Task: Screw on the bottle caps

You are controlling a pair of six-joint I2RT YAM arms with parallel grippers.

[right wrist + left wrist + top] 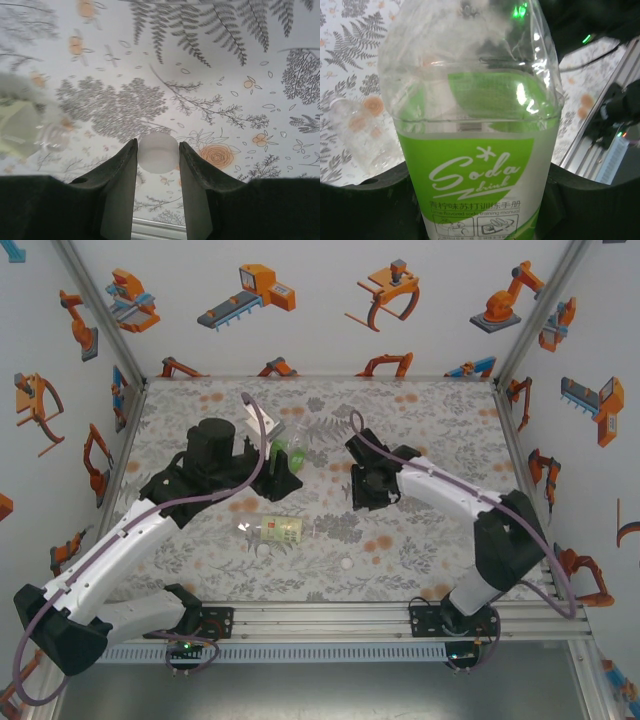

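From above, two bottles: the green soda bottle (297, 448) is clamped in the left gripper (288, 462), and the slim bottle (276, 530) lies on the floral mat (430, 430). One loose white cap (346, 564) sits near it.

Left wrist: its fingers (365, 210) press the soda bottle's sides.

Right wrist: the right gripper (158, 142) pinches a second white cap (158, 154).

The top camera looks down from the near side onto a grey fern-printed mat (450, 410). Both wrist cameras share it: left hard against a clear green-labelled plastic bottle (480, 175) (mat behind), right low above it.
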